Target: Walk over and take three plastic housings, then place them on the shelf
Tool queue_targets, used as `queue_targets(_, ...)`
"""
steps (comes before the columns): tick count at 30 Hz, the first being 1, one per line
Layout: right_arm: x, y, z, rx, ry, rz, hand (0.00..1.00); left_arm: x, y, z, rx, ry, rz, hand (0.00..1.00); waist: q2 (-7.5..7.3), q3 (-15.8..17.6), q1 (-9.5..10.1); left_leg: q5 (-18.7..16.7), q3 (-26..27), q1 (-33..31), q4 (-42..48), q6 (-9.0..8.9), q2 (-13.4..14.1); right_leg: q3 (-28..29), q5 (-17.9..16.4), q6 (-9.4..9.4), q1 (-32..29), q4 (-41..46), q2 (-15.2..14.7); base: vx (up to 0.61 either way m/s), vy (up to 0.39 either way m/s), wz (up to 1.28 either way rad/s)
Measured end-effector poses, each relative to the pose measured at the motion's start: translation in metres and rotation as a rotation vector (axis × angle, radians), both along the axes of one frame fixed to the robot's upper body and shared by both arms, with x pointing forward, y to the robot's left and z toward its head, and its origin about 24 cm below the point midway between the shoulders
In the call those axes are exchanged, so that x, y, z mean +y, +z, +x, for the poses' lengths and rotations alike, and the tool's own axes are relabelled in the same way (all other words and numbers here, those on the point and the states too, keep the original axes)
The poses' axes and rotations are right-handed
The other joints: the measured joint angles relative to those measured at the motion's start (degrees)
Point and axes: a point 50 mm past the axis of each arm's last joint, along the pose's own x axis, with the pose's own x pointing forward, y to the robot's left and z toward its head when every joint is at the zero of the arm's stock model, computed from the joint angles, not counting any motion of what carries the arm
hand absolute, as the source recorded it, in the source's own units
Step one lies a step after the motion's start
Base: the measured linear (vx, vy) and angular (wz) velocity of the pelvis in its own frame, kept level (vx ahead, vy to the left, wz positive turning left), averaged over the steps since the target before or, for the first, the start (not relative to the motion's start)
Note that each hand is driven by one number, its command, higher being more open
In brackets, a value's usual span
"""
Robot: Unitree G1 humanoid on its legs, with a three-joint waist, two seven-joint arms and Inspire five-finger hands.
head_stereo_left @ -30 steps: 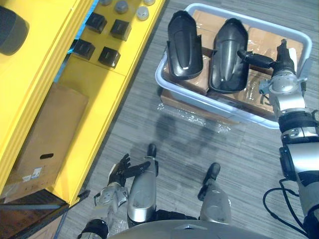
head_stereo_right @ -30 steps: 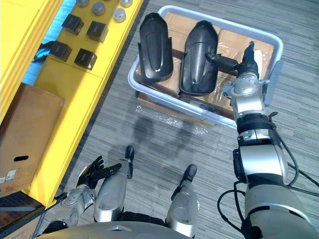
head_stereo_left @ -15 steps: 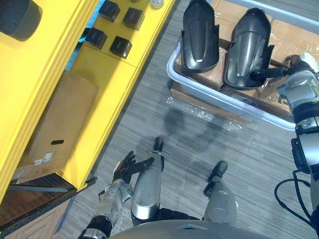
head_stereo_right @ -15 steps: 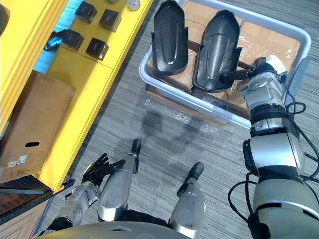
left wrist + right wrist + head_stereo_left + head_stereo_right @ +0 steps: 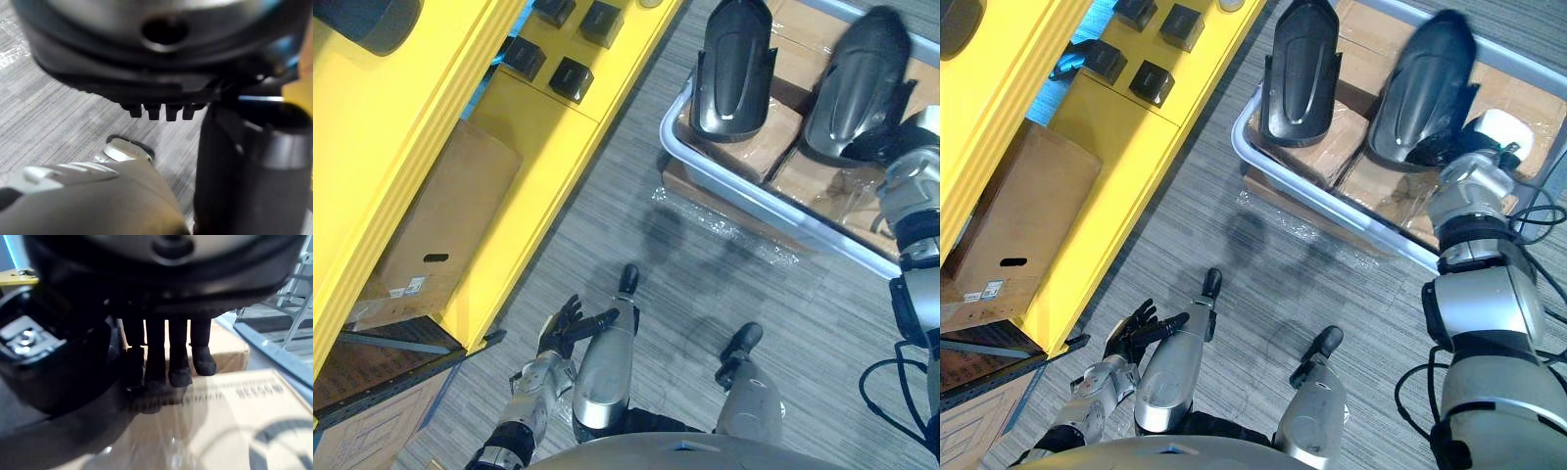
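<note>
right wrist view: right hand [image 5: 166,289] fingers [image 5: 178,352] straight, touching a plastic housing [image 5: 1425,88]; left hand [image 5: 558,333] fingers spread.

Bright and even from overhead, with pale glare on the glossy left housing [image 5: 734,73], motion smear over the right housing [image 5: 858,83], sheen on crinkled plastic wrap [image 5: 724,220], dim shade beneath the yellow shelf [image 5: 538,137], 2 wrist views dark and blurred.

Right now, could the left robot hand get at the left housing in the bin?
Probably not. The left robot hand hangs low beside the yellow shelf, and open floor lies between it and the bin holding the left housing. The right robot hand is at the other housing.
</note>
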Motion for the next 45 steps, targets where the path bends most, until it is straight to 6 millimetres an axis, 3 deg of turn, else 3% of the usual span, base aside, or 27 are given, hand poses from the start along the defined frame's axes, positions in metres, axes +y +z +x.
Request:
queue_targets(10,0.006,-0.028,-0.005,-0.087,0.089,-0.114,0.0,0.004,0.002,-0.002,-0.025,0.042,0.039,1.0,-0.67,0.0,-0.46,1.34,0.29,2.07,-2.36,-0.09,0.33,-0.01,-0.66,-0.26,0.67,0.71,0.09,-0.03,-0.016,0.0)
queue_targets(15,0.031,-0.051,-0.007,-0.137,0.227,-0.103,0.0,0.017,0.01,-0.012,-0.065,0.098,0.081,1.0,-4.25,0.02,-2.06,2.07,1.31,4.92,-4.42,-0.38,1.0,0.22,-0.61,-0.32,2.22,0.44,0.42,-0.01,-0.034,-0.06)
queue_targets(17,0.039,-0.054,-0.01,-0.185,0.262,-0.099,0.0,0.018,0.026,-0.008,-0.15,0.126,0.09,1.0,-5.99,-0.02,-3.04,2.51,1.33,6.35,-5.65,-0.73,1.28,0.23,-0.63,-0.35,3.07,0.24,0.72,-0.02,-0.041,-0.02)
queue_targets(19,0.042,-0.053,-0.013,-0.225,0.273,-0.101,0.0,0.016,0.041,-0.001,-0.224,0.134,0.092,1.0,-7.03,-0.04,-3.41,3.13,1.71,7.46,-6.96,-0.78,1.27,0.46,-0.61,-0.37,3.65,-0.42,0.79,-0.03,-0.033,-0.06)
queue_targets(21,0.042,-0.056,-0.022,-0.281,0.268,-0.092,0.0,0.007,0.081,0.016,-0.405,0.133,0.082,1.0,-7.96,-0.18,-3.75,3.9,2.22,9.85,-8.88,-0.8,1.25,0.62,-0.57,-0.42,5.28,-1.03,0.8,-0.02,-0.028,-0.04)
queue_targets(22,0.044,-0.057,-0.023,-0.294,0.266,-0.087,0.0,0.007,0.091,0.02,-0.451,0.135,0.073,1.0,-8.28,-0.36,-4.06,4.1,2.36,10.29,-9.31,-0.82,1.25,0.62,-0.57,-0.41,5.71,-1.38,0.84,0.0,0.0,0.0)
queue_targets(24,0.052,-0.056,-0.022,-0.357,0.264,-0.068,0.0,0.005,0.127,0.033,-0.591,0.122,0.056,1.0,-9.36,-1.34,-5.63,4.38,2.78,10.93,-10.1,-0.82,1.28,0.84,-0.53,-0.42,5.9,-1.63,0.89,-0.03,-0.02,-0.06)
queue_targets(26,0.052,-0.055,-0.025,-0.382,0.257,-0.073,0.0,0.003,0.141,0.041,-0.642,0.091,0.063,1.0,-9.74,-2.25,-6.4,4.38,3.19,11.02,-10.15,-0.82,1.28,1.19,0.03,-0.47,5.92,-2.25,0.96,-0.01,-0.004,-0.12)
queue_targets(32,0.053,-0.053,-0.023,-0.394,0.24,-0.067,0.0,-0.005,0.163,0.072,-0.664,-0.044,0.093,1.0,-9.96,-3.59,-7.65,4.43,4.93,12.72,-10.79,-0.77,1.3,2.86,1.68,-0.55,6.68,-3.86,1.04,-0.01,0.004,-0.12)
queue_targets(37,0.064,-0.037,-0.013,-0.446,0.264,-0.057,0.0,-0.023,0.173,0.098,-0.601,-0.138,-0.136,1.0,-9.85,-3.76,-8.27,4.64,6.16,11.96,-10.71,-0.53,1.32,3.94,3.54,-0.8,6.07,-6.11,1.37,-0.05,0.008,-0.14)
queue_targets(43,0.104,0.008,0.007,-0.605,0.424,-0.118,0.0,-0.048,0.17,0.137,-0.396,-0.18,-0.434,1.0,-9.87,-3.77,-10.26,5.35,7.86,10.37,-10.74,-0.28,1.48,6.32,5.29,-1.11,2.96,-6.58,1.58,-0.06,0.007,-0.17)
queue_targets(45,0.12,0.012,0.009,-0.637,0.495,-0.134,0.0,-0.054,0.187,0.15,-0.418,-0.189,-0.536,1.0,-9.89,-3.78,-11.1,5.36,8.57,10.5,-10.73,-0.28,1.55,7.06,5.5,-1.18,2.51,-6.51,1.58,-0.01,0.001,-0.17)
